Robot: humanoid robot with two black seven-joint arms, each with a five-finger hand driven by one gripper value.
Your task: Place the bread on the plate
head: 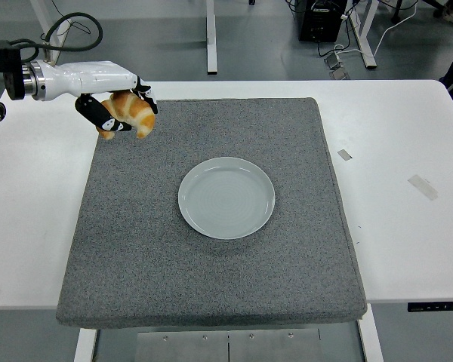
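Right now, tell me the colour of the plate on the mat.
The plate is pale grey-green; the head view shows it plainly.

I'm looking down at a white table (408, 226) with a big grey mat (211, 264) covering most of the middle. A pale plate (226, 197) sits on the mat, roughly centred. Two bits of tape (423, 186) are stuck on the bare right side.

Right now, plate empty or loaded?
Empty. The plate shows bare; the bread is in the left hand, up-left of it.
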